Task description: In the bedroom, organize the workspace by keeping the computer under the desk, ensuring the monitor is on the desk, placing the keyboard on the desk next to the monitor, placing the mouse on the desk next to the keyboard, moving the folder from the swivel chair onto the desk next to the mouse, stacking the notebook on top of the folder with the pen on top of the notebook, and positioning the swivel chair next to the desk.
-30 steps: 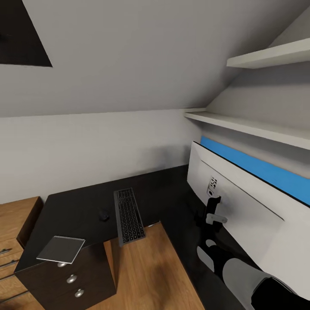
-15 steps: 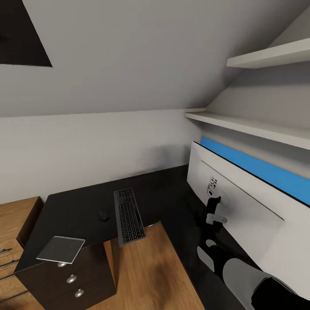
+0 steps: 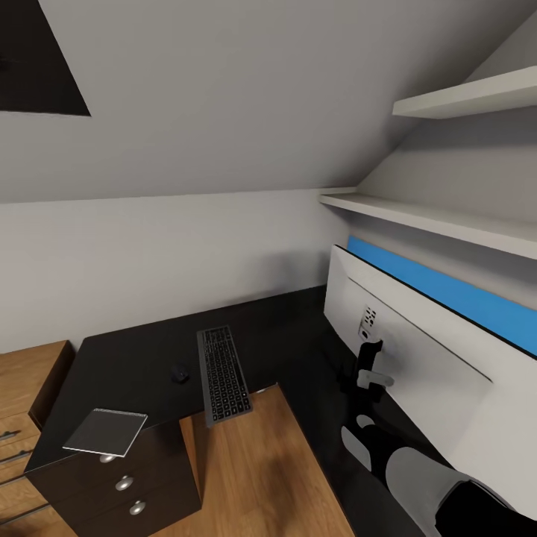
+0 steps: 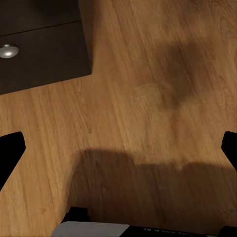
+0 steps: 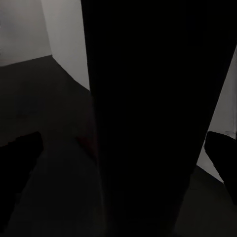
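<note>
At the frame's lower right, nothing has shifted since the earlier frames.
The right gripper point(image 5: 123, 148) has its jaws apart around the monitor's point(image 3: 406, 350) black stand; the left gripper's point(image 4: 118, 148) are apart over floor; notebook point(image 3: 105, 431), keyboard point(image 3: 223, 375), mouse point(image 3: 180, 374) lie on the desk point(image 3: 134, 358).

The left end effector point(image 4: 118, 148) hangs over the wood floor point(image 4: 148, 89), fingers wide apart; a shadow lies below. A dark drawer point(image 4: 39, 54) with a silver knob point(image 4: 8, 51) sits nearby.
</note>
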